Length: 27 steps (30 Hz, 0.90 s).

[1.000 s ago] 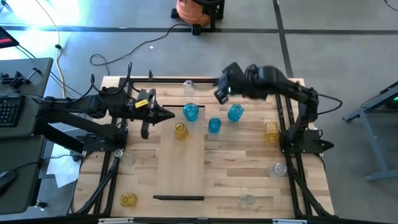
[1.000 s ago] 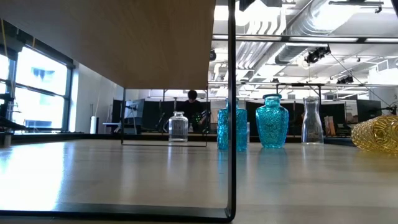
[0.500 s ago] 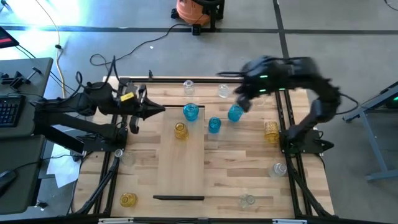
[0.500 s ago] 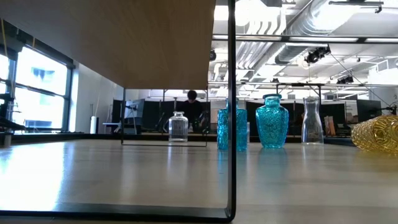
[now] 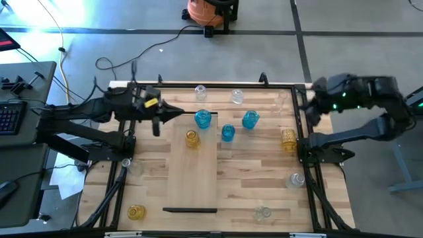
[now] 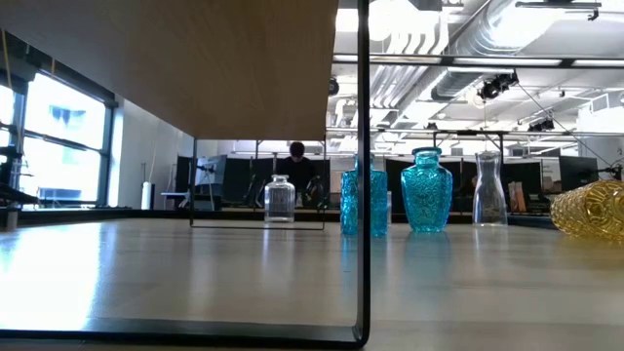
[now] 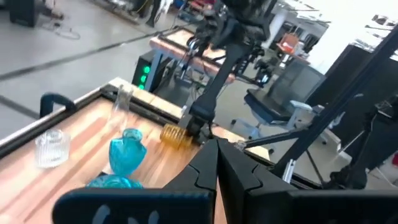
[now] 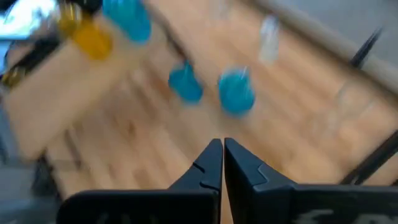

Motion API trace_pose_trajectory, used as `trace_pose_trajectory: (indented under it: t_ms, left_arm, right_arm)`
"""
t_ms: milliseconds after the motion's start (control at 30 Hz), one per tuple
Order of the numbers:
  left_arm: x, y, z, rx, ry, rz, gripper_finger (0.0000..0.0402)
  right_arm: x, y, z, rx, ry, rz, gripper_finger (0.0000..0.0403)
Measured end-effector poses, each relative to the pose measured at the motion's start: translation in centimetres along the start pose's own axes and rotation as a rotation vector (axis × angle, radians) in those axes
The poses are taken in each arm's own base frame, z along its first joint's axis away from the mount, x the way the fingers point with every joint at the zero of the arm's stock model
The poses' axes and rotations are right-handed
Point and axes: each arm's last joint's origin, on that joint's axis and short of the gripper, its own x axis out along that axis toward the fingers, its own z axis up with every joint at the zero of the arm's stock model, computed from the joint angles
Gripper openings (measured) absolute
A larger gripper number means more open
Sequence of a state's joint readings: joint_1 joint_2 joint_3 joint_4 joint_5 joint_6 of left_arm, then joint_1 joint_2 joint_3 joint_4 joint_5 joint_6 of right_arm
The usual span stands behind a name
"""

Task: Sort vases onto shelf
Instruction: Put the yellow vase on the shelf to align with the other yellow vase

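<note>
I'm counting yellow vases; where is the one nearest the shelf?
In the high view, the yellow vase stands on the shelf toward its far end, about midway across, just below a blue vase.

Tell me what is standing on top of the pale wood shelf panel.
On the shelf, a blue vase stands at its far end and a yellow vase about midway across its width. What lies beneath the panel is covered.

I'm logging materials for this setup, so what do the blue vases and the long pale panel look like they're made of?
The blue vases look like translucent textured glass: light passes through the patterned bodies. The shelf looks like pale smooth wood with a matte finish, faint grain showing.
</note>
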State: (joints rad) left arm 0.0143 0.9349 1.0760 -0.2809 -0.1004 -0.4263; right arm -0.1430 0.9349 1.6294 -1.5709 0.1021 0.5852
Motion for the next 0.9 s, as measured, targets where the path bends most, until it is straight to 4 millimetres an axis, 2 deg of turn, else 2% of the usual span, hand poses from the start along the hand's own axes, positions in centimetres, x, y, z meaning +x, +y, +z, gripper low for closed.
trace_pose_trajectory:
  t_ms: [200,333,533,733,900]
  left_arm:
    - [2.3,0.1,-0.7,-0.012,0.024,0.029,0.0001]
    - [2.8,-0.1,-0.4,-0.019,-0.024,0.017,0.0001]
    - [2.1,-0.3,0.2,-0.03,-0.058,-0.017,0.0001]
    - [1.0,-0.4,0.6,-0.032,-0.083,-0.032,0.0001]
    - [0.4,-0.5,0.8,-0.003,-0.085,-0.065,0.0001]
  right_arm:
    - [4.7,-2.2,-5.0,0.055,0.264,0.036,0.0]
    - [7.2,-2.8,-7.0,0.086,0.434,0.083,0.0]
    - [9.4,-2.9,-7.8,0.13,0.536,0.043,0.0]
    - [9.5,-2.8,-7.6,0.247,0.532,-0.006,0.0]
    - [9.8,-2.6,-7.5,0.259,0.532,-0.048,0.0]
